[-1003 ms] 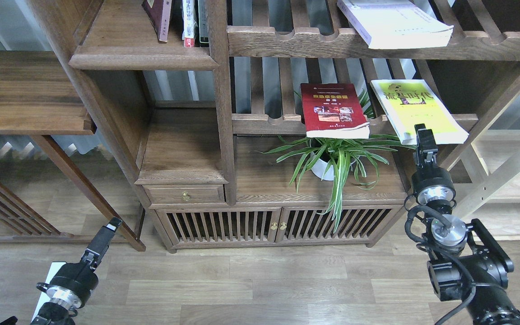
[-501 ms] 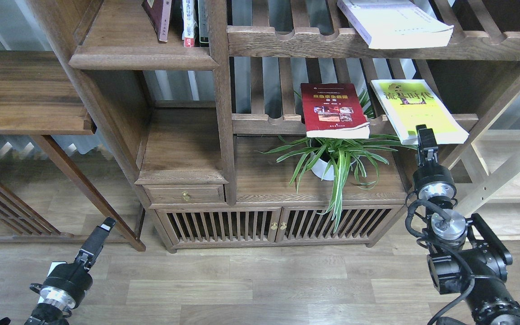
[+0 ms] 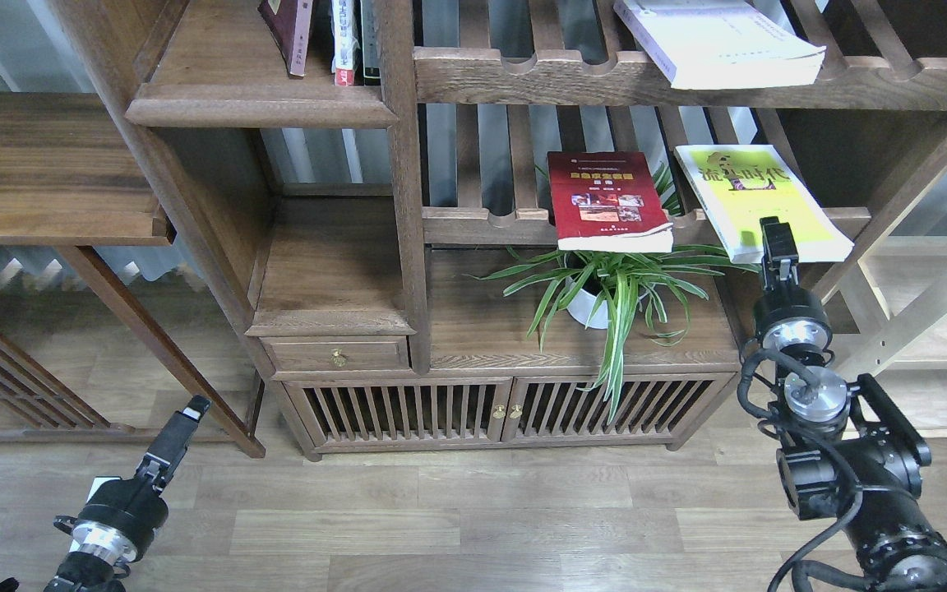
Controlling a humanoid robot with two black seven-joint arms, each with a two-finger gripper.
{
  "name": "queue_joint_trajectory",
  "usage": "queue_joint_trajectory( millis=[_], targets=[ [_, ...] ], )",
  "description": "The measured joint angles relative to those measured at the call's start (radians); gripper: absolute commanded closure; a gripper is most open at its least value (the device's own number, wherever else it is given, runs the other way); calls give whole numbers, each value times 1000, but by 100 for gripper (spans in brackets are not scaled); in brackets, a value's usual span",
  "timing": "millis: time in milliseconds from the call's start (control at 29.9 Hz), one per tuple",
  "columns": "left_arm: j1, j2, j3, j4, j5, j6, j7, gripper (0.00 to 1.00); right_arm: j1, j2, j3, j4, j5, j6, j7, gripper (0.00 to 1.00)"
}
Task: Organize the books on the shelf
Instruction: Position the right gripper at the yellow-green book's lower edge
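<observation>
Here the yellow-green book [image 3: 761,201] lies flat on the lower slatted rack [image 3: 482,222] of the big wooden bookcase, its near edge jutting past the rack's scalloped front rail. Just left of it on the same rack lies the dark red book [image 3: 607,200], also overhanging the rail. Above and slightly right of the red book, the thick white book [image 3: 716,41] rests on the upper slatted rack [image 3: 523,74], one corner poking out over that rail.

The right hand [image 3: 777,234] reaches up to the near edge of the yellow-green book, its dark tip overlapping the cover's lower margin. Seen end-on and dark, its fingers cannot be told apart, so I cannot tell whether it is wide, narrow or holding the book.

Below the red book a potted spider plant [image 3: 613,288] stands on the cabinet top [image 3: 473,329], its long leaves spilling over the front. Up and to the left of the red book, the shelf [image 3: 260,103], a solid board with a rounded front edge, carries a few upright volumes [image 3: 334,37] at its right end.

Far down and left of the red book, the left hand [image 3: 192,409] hangs low over the plank floor [image 3: 473,518], apart from every book; I cannot tell for sure whether its fingers are pressed together or apart.
</observation>
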Motion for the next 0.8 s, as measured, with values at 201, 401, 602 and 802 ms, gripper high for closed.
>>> queue_joint_trajectory(
  millis=[201, 401, 602, 802],
  targets=[
    [2, 5, -2, 1, 0, 0, -1, 1, 7, 0, 0, -2, 0, -27, 0, 20],
    [3, 6, -9, 1, 0, 0, -2, 1, 10, 0, 0, -6, 0, -27, 1, 29],
    [3, 6, -9, 0, 0, 0, -1, 1, 16, 0, 1, -9, 0, -27, 1, 31],
    [3, 6, -10, 0, 0, 0, 0, 1, 34, -1, 2, -36, 0, -33, 8, 38]
  ],
)
